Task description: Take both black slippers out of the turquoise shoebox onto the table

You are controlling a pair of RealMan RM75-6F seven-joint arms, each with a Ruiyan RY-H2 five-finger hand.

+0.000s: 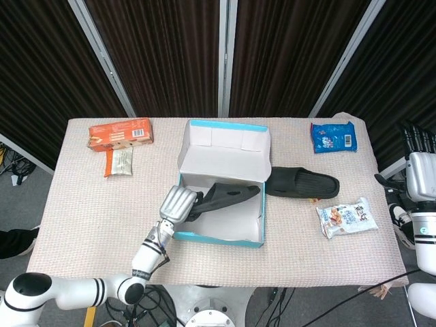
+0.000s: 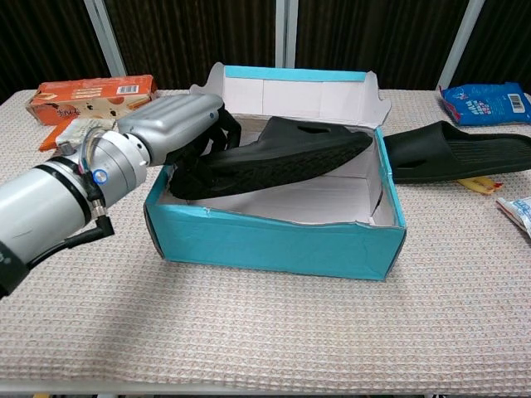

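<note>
**Left robot hand gripping the slipper inside the shoebox; second slipper on the bench**

From my remote station I see the open turquoise cardboard shoebox (image 1: 219, 238) (image 2: 274, 242) near the middle of the beige woven bench (image 1: 88, 211) (image 2: 249, 332), its white-lined lid standing up on the far side. My left robot hand (image 1: 177, 203) (image 2: 170, 123), silver with dark fingers, reaches over the box's left wall and grips the heel end of the black rubber slipper in the box (image 1: 225, 195) (image 2: 278, 156). That slipper is tilted, its toe raised toward the box's right wall and its ribbed sole facing the chest camera.

The second black rubber slipper (image 1: 300, 184) (image 2: 465, 151) lies on the bench just beside the box's right wall, sole down in the chest view. A small yellow item (image 2: 474, 183) shows at its near edge; I cannot identify it.

My right robot hand (image 1: 419, 143) hangs beyond the bench's right edge with dark fingers pointing up; nothing is in it, and the fingers are apart.

Toward the far left corner sit an orange carton (image 1: 120, 133) (image 2: 91, 93) and a small pale packet (image 1: 121, 162) (image 2: 83, 128). A blue snack bag (image 1: 334, 136) (image 2: 489, 101) lies at the far right corner, and a clear snack packet (image 1: 346, 216) (image 2: 518, 211) near the right edge.
</note>
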